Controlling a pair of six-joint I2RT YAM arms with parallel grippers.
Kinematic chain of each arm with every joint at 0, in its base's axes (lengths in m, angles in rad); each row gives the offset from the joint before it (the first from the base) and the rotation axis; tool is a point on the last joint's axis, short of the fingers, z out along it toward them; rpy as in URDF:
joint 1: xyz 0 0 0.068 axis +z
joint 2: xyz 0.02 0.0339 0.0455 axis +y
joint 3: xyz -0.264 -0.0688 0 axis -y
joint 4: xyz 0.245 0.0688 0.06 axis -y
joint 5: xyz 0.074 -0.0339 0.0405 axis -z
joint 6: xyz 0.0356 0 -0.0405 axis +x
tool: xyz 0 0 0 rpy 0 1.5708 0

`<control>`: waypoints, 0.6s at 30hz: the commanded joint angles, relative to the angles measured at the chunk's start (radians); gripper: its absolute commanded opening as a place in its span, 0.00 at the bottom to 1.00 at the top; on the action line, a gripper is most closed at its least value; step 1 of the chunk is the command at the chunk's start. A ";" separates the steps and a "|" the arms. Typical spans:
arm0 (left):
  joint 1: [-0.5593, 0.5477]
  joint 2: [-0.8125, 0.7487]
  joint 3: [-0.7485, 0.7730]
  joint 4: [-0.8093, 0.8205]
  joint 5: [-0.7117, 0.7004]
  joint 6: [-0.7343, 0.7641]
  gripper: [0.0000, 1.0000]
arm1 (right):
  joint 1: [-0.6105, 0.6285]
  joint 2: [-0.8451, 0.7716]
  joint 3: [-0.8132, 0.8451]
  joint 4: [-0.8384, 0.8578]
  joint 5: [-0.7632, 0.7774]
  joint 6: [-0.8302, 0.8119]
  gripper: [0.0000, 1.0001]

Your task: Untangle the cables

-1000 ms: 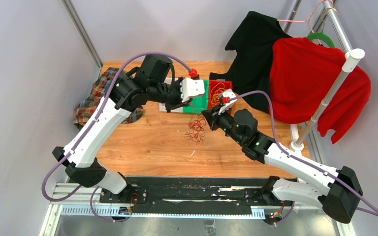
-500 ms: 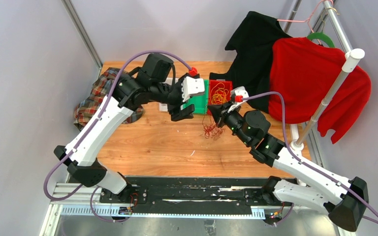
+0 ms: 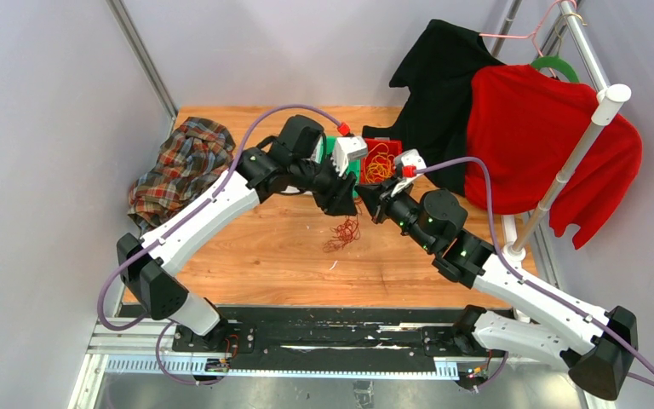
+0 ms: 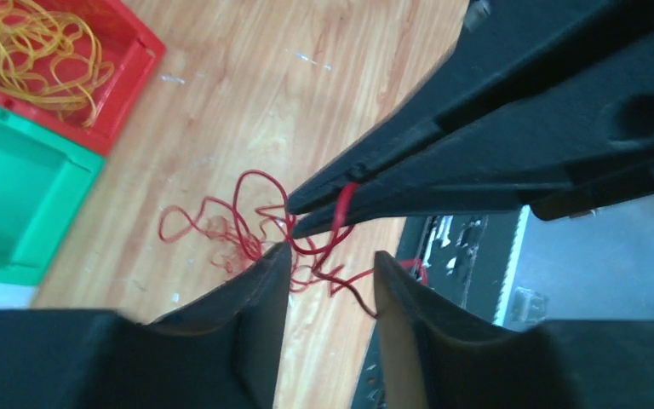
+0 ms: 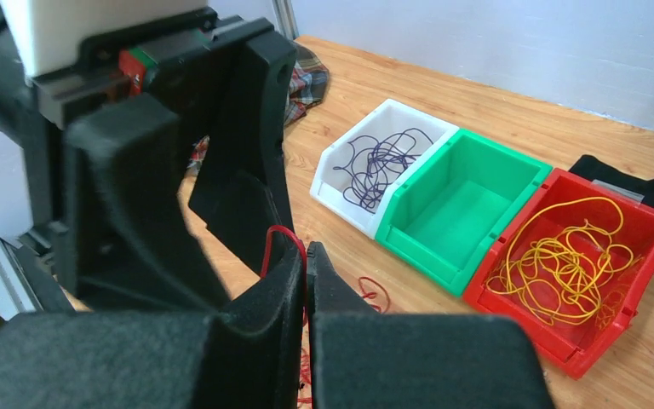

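Limp, light dark-red wire tangle (image 4: 238, 230) hangs just nearside of the green plastic bin (image 5: 426, 247), one strand clamped in the right gripper (image 5: 306, 256); left gripper (image 4: 328, 260), jaws parted and gripping nothing, should probably take an adjacent loop.

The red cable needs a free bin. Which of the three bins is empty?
The green bin, in the middle: bare inside, while the white bin holds purple cable and the red bin yellow cables.
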 commanded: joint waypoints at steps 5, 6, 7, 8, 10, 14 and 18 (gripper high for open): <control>0.077 -0.019 -0.068 0.204 0.137 -0.267 0.11 | 0.027 -0.008 0.016 0.010 0.014 -0.031 0.01; 0.086 -0.019 -0.064 0.205 0.147 -0.267 0.05 | 0.028 -0.007 0.016 0.009 0.016 -0.034 0.01; 0.093 -0.019 -0.056 0.198 0.147 -0.258 0.01 | 0.028 -0.007 0.016 0.009 0.018 -0.035 0.01; 0.097 -0.020 -0.043 0.189 0.147 -0.243 0.01 | 0.027 -0.007 0.016 0.009 0.020 -0.037 0.01; 0.098 -0.023 -0.013 0.147 0.139 -0.184 0.01 | 0.028 -0.007 0.011 0.011 0.029 -0.040 0.01; 0.098 -0.032 0.056 0.039 0.102 -0.056 0.01 | 0.029 -0.009 -0.019 0.053 0.047 -0.031 0.25; 0.098 -0.046 0.076 0.007 0.106 -0.017 0.01 | 0.042 0.030 -0.035 0.102 0.028 -0.018 0.54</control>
